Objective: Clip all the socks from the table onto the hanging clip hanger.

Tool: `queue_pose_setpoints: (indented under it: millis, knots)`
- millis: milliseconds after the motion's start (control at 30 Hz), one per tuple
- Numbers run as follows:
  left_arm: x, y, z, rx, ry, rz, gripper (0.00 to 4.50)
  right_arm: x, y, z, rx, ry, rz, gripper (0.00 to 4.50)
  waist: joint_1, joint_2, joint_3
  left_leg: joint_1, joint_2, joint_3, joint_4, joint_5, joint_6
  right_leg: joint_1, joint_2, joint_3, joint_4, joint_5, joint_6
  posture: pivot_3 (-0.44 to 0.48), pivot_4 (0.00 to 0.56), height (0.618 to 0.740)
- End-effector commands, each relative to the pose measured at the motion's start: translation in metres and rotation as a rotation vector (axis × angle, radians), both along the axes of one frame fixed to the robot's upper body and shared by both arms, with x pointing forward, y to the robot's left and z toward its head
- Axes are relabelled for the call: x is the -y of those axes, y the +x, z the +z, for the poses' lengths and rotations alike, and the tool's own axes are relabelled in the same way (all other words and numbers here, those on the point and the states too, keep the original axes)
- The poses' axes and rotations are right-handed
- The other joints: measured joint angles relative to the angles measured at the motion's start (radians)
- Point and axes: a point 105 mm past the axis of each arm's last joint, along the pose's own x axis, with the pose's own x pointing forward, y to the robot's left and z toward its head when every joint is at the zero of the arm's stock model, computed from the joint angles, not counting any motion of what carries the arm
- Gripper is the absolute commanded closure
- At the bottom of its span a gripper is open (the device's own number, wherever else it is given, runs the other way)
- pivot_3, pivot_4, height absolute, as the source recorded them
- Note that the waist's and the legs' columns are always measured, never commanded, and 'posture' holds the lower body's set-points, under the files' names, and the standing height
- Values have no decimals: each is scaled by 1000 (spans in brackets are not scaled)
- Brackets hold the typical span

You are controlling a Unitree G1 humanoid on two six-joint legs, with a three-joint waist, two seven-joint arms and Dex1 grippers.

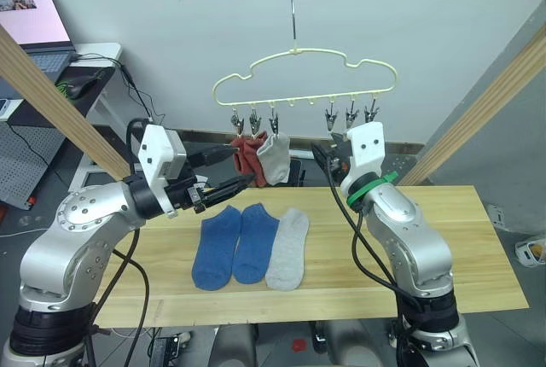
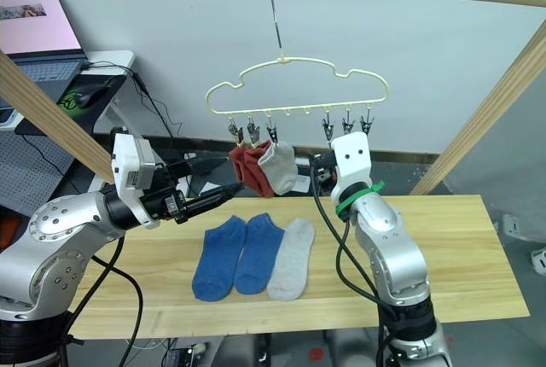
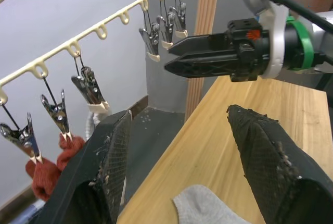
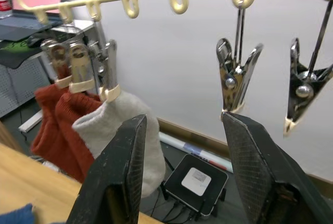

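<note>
Three soft socks [image 1: 247, 244] lie on the light wooden table [image 1: 461, 239], below both grippers. The left gripper [image 1: 241, 166] and right gripper [image 4: 184, 174] are part open, holding nothing.

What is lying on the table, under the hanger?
Three socks lie side by side on the table: two blue socks and one grey sock. They lie below the hanger. What the socks cover cannot be seen.
</note>
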Motion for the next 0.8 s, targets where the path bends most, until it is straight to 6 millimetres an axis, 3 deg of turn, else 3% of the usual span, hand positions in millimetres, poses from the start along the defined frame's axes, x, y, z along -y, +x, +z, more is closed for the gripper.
queue_pose_setpoints:
  millis: [33, 800]
  knots:
    - [4, -1, 6, 44, 1, -22, 1314, 3, 5, 13, 57, 21, -39, 2123, 0, -1, -1, 0, 0, 0, 0, 0, 0, 0, 0, 0, 0, 0, 0, -94, 167, 738]
    - [5, 1, 6, 47, 12, -23, 1314, -10, 27, 28, 124, 40, -25, 2123, -1, 0, -22, 1, 0, 0, 0, 0, 0, 1, 1, 0, 1, 1, -2, -84, 160, 738]
